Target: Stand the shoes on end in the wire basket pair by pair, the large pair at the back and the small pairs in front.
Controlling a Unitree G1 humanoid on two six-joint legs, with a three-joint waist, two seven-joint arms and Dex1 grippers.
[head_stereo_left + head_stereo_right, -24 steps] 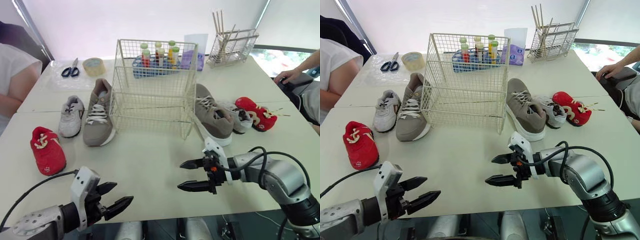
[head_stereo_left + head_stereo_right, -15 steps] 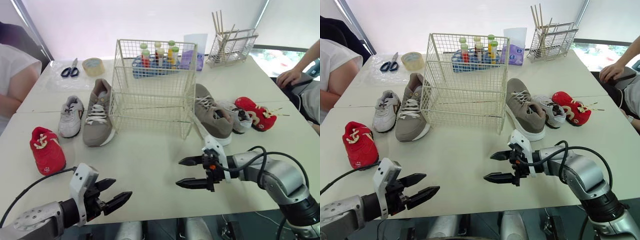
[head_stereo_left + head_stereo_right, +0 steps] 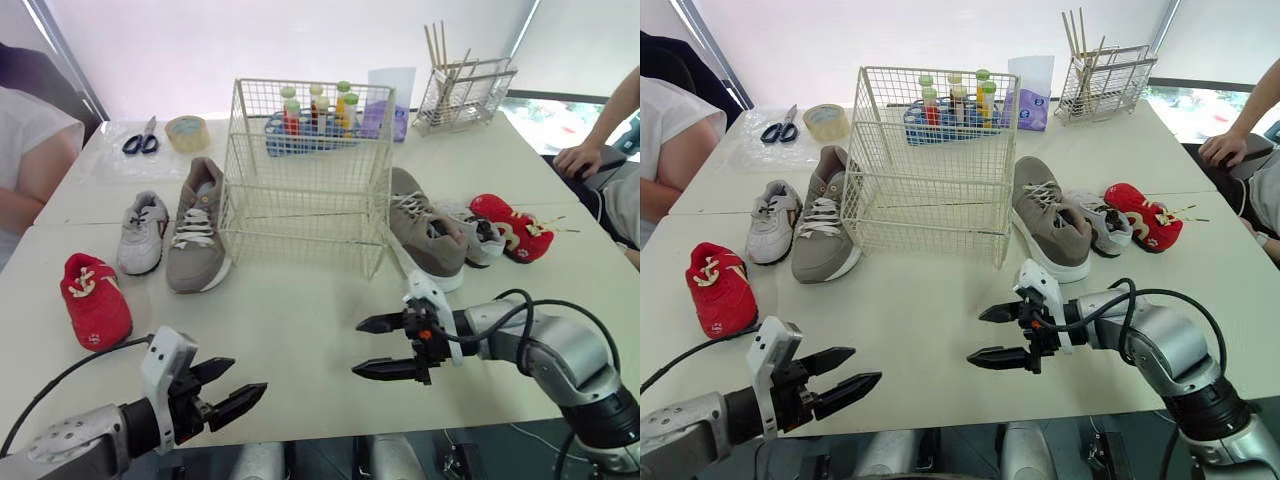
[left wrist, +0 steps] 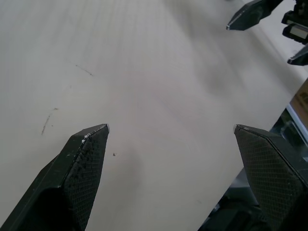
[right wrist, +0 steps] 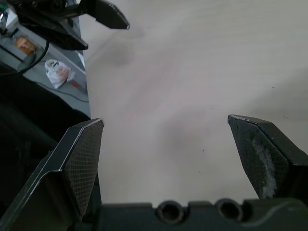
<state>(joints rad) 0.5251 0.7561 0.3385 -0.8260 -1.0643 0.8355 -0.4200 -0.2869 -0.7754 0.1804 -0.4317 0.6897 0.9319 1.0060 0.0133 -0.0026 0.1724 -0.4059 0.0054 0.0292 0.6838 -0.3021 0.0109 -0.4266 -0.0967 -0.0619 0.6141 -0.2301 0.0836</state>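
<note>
The left tool [image 3: 248,377] and right tool [image 3: 357,347] hover splayed above the table [image 3: 300,300].

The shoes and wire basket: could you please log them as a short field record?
basket: wire basket, no shoes inside
robot's left of basket: left large shoe, left grey shoe, left red shoe
robot's right of basket: right large shoe, right grey shoe, right red shoe
grippers: left gripper open, right gripper open, both empty

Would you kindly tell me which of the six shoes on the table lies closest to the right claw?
The large grey-brown shoe right of the wire basket: it sits just beyond the right claw, while the rest lie farther off.
</note>
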